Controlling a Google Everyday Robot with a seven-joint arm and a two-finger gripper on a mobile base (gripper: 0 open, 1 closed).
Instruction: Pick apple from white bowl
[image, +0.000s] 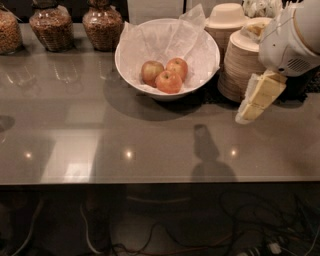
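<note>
The worktop carries the white bowl at 12 o'clock. The end effector hangs above the worktop at 3 o'clock, apart from the bowl; I cannot tell if it is spread or closed. The apple, probably the paler one, lies in the bowl at 1 o'clock of the other apples.

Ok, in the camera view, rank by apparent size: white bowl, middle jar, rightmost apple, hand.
1. white bowl
2. the hand, beside the stacked bowls; the hand is nearer.
3. middle jar
4. rightmost apple
</note>
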